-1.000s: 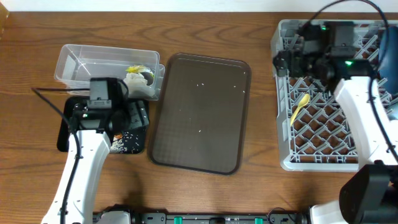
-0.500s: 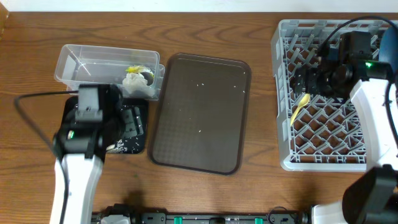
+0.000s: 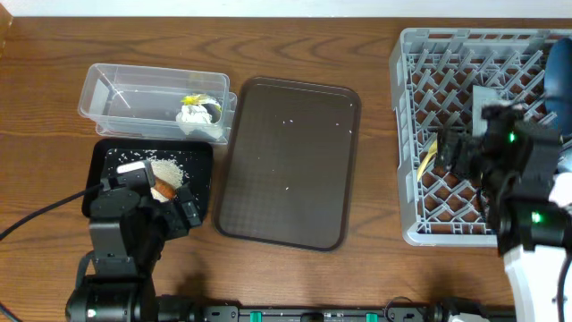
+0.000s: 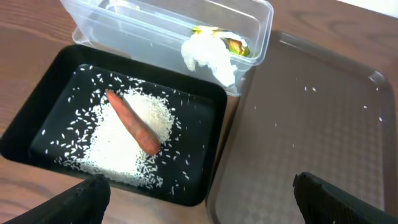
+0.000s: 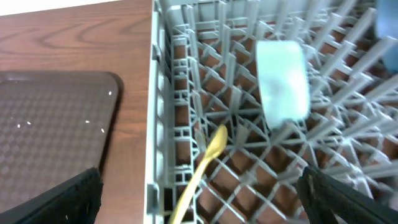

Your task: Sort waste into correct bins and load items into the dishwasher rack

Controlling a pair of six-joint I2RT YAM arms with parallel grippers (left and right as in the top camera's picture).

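In the black tray [image 4: 46, 112], carrot piece [image 4: 132, 122] is lying on rice [image 4: 115, 152] | left gripper [image 4: 199, 196] is hanging spread, empty | right gripper [image 5: 199, 193] is gaping empty above rack [image 5: 151, 93] holding spoon [image 5: 205, 160].

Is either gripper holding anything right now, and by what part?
Nothing is held: the left gripper and the right gripper are both open and empty.

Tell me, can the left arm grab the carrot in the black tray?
Probably yes. The carrot lies bare on the rice in the black tray, and the left tool hangs open nearby, nothing between.
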